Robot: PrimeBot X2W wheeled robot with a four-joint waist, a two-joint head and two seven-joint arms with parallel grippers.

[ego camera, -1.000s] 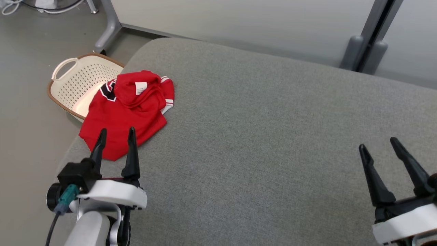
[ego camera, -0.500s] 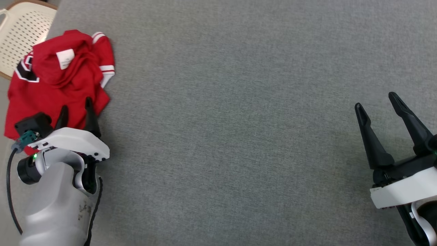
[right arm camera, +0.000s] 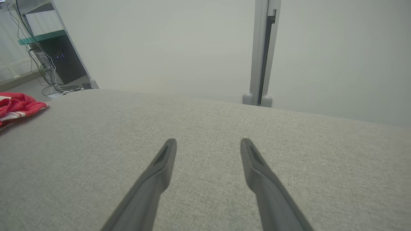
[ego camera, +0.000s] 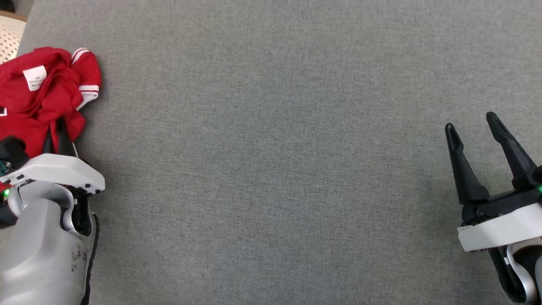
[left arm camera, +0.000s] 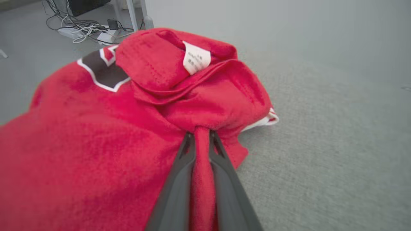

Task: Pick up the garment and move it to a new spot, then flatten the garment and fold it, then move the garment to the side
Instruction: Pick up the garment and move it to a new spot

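**Left hand (left arm camera: 199, 136) pinched on the red garment (left arm camera: 96, 128) at the far left of the tabletop (ego camera: 271, 169)**

My left hand has its two dark fingers drawn almost together, with a narrow ridge of red cloth squeezed between them. In the left wrist view the fabric bunches up into folds just past the fingertips. The garment is a crumpled red jersey with white-striped trim and a dark patch edged in white. A white label (left arm camera: 196, 60) faces up on its topmost fold. From the head view it lies at the left end of the grey tabletop, and my left hand reaches into its near edge. A corner of a pale perforated basket (ego camera: 8, 34) shows just beyond it, off the tabletop. My right hand (ego camera: 470, 121) sits well apart at the far right, fingers spread wide with nothing between them, above bare grey fabric. I cannot tell whether its tips touch the surface.
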